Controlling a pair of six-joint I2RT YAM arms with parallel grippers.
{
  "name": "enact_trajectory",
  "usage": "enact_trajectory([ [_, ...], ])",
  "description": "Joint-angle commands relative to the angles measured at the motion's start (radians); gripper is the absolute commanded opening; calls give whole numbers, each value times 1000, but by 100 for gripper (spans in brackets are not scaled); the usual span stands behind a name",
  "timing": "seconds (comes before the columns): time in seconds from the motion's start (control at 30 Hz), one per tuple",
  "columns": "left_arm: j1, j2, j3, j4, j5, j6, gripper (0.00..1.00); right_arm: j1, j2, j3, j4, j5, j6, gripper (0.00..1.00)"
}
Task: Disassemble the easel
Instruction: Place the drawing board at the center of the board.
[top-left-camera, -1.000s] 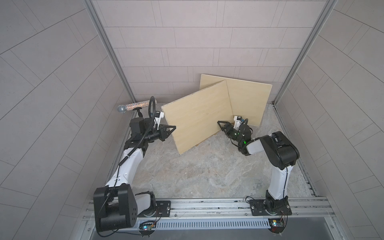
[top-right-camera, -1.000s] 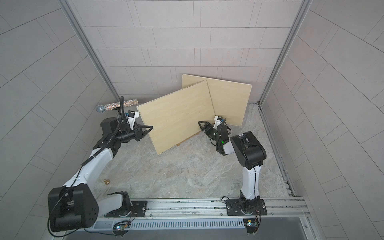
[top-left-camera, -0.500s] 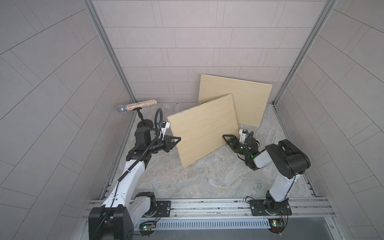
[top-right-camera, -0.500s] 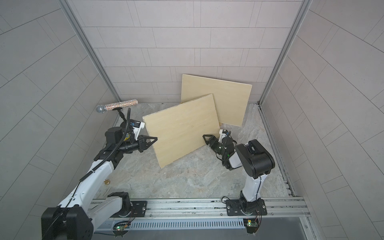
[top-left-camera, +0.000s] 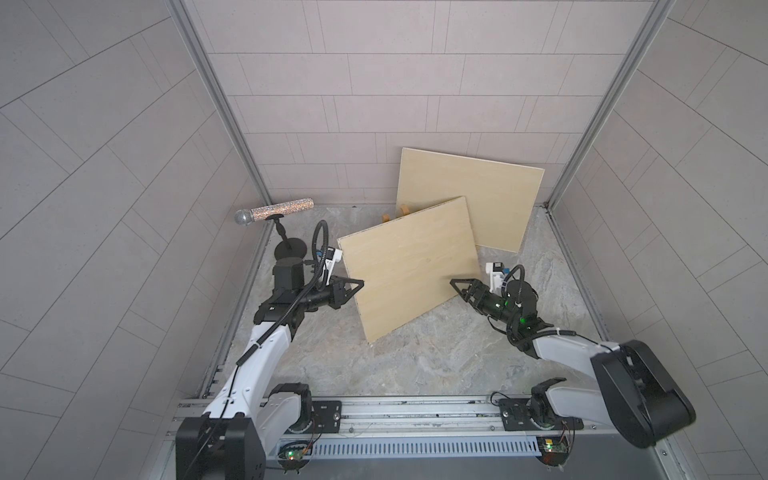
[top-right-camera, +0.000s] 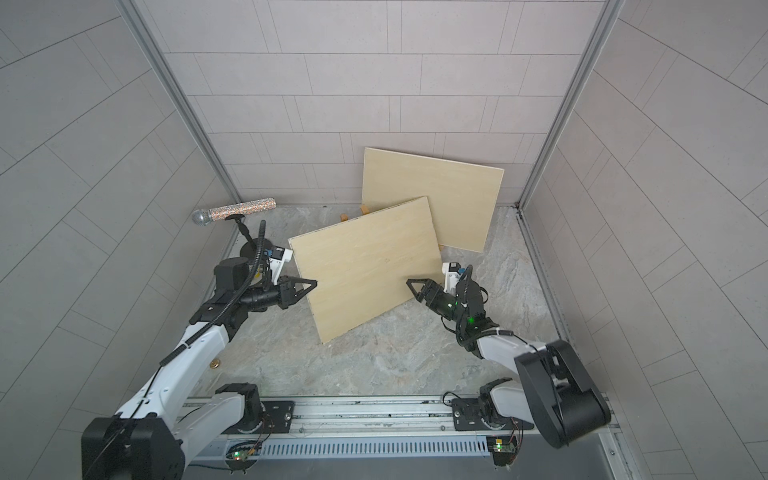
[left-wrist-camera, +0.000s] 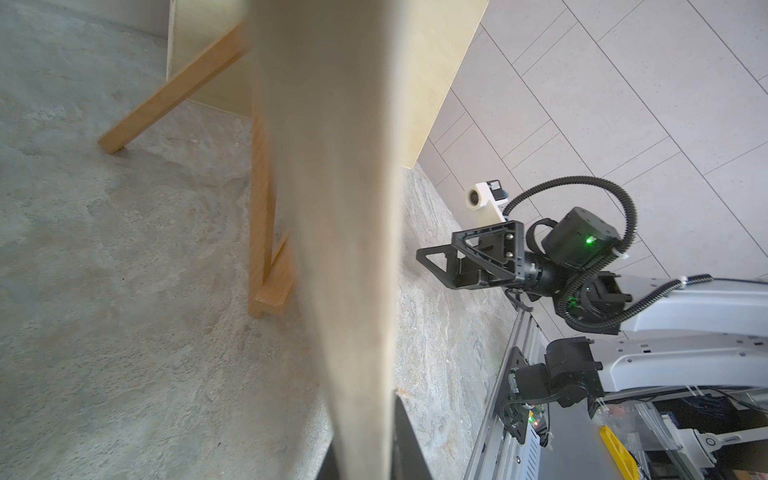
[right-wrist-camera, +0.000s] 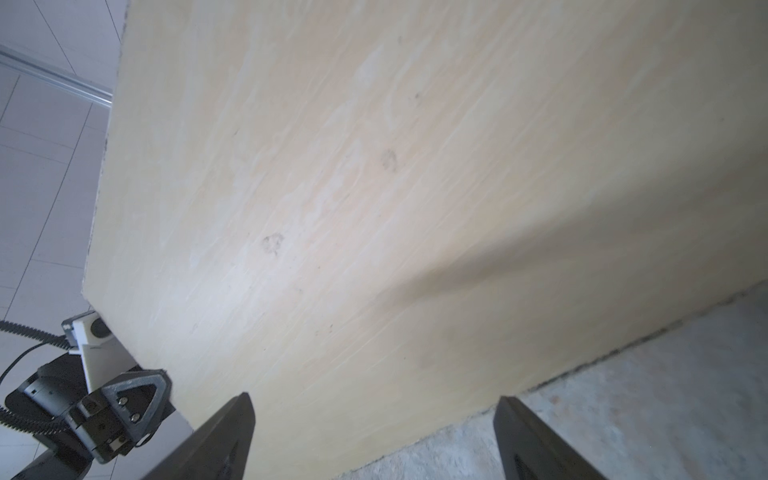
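Right now your easel (left-wrist-camera: 261, 199) stands on the bench (top-left-camera: 415, 365) toward the back, just behind the board (top-left-camera: 409, 266), which is tilted with one corner low. Your left gripper (top-left-camera: 358, 284) is clamped on the board's edge. Your right gripper (top-left-camera: 457, 286) sits just beside the opposite edge, jaws apart, holding nothing. A second board (top-left-camera: 490, 195) leans on the back wall, and a mic (top-left-camera: 272, 210) stands in the corner.

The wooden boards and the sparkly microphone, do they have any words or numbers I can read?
There is no text in these pictures that can be read.
front board: plain wood, no writing.
back board: plain wood, no writing.
microphone: only glitter, no letters.
white mark on the left arm: too small to read.
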Motion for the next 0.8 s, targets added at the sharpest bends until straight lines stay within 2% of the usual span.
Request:
enact_trajectory([
  [0.0,-19,-16,-20,-10,-57,34,0,-2,-122,34,-433,-30,-106,95],
  [0.17,-74,-13,-16,-55,-58,25,0,-34,-219,194,-773,-2,-238,95],
  [0.27,-108,-7,-7,-98,-65,30,0,-88,-184,386,-979,22,-370,96],
  [0.33,-126,6,0,-116,-68,29,0,-100,-123,531,-1092,60,-467,96],
  [0.53,-194,45,18,-145,-91,18,0,-112,88,890,-1273,158,-660,95],
  [0.77,-237,87,12,-110,-182,-28,0,-94,308,1205,-1413,239,-792,94],
])
